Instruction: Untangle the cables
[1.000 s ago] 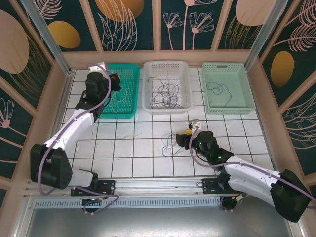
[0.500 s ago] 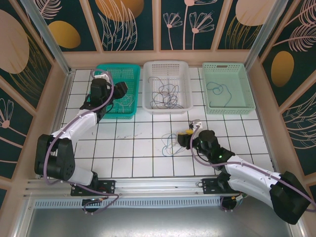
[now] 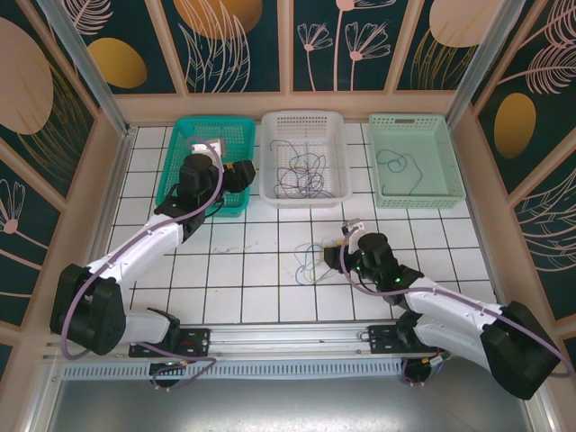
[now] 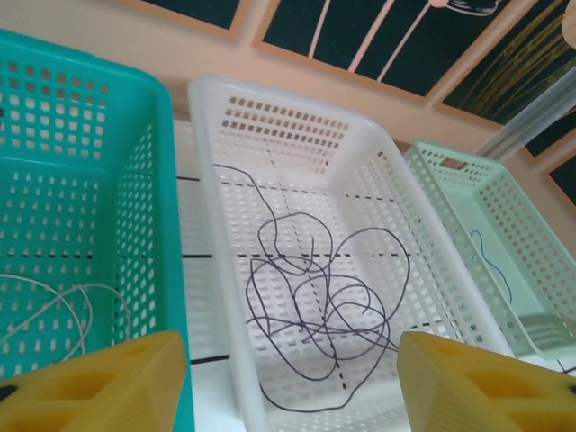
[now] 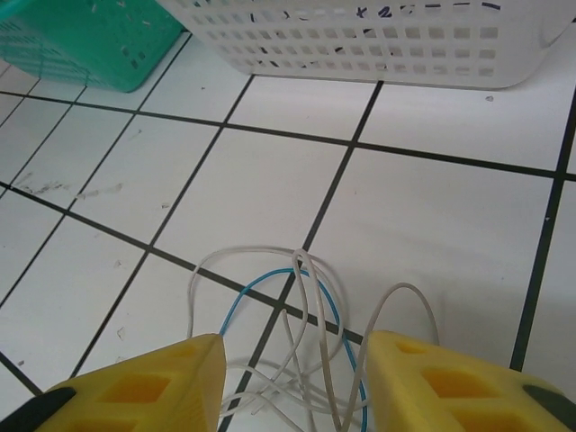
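Currently my left gripper point(image 3: 245, 173) hangs above the right edge of the teal basket point(image 3: 225, 121), close to the white basket point(image 3: 304, 115). On its wrist camera both yellow fingers point(image 4: 99, 387) are spread wide with nothing between them. Past them is the white basket's floor, where a bunch of dark cables point(image 4: 315, 306) sits in loose overlapping loops. A pale cable point(image 4: 63, 306) curls on the floor of the teal basket, left of that. In the mint basket point(image 3: 416, 118) on the far right, one dark cable point(image 3: 396, 162) lies in a wavy line.

My right gripper point(image 3: 328, 254) is low over the table point(image 3: 252, 279), in front of the white basket and well apart from the left one. Its fingers point(image 5: 153, 382) stand moderately apart, and the tangle point(image 5: 292, 297) rests on the tiles right in the gap: several whitish loops with one blue strand threaded through them. The fingers straddle the near part of the tangle. I can't tell whether either pad touches a wire, but nothing is pinched, as the gap is far wider than the strands. The loops reach away from the gripper across a dark grout line. From above, the tangle shows as a small knot of thin lines just left of the gripper's tip.
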Robot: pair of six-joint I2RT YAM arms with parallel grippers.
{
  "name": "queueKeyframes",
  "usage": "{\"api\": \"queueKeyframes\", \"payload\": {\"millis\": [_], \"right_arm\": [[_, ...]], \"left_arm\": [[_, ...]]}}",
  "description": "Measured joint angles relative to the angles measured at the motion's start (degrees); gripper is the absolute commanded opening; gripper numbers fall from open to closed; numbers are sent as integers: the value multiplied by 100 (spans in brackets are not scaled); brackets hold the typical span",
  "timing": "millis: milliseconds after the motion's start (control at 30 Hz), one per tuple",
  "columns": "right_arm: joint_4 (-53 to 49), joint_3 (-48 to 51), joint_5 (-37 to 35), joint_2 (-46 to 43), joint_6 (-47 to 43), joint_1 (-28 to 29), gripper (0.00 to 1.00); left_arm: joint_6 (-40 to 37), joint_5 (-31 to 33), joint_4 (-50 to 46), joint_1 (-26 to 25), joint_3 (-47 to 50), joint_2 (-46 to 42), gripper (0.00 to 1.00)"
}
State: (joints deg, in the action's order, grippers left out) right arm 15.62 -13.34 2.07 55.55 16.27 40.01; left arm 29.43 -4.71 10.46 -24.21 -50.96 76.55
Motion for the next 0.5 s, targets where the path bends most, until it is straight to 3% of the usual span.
{"api": "queueKeyframes", "payload": {"millis": [167,367,500], "right_arm": [[74,-57,2,240,-105,-28,30],[116,-192,-13,413,-168,-28,4],[149,-216,7,164,-221,-28,0]], "left_arm": [[2,7,2,-232,249,-208,64],[22,2,125,-533,476,-280,64],[42,-50,173,-621,601,-280,64]]}}
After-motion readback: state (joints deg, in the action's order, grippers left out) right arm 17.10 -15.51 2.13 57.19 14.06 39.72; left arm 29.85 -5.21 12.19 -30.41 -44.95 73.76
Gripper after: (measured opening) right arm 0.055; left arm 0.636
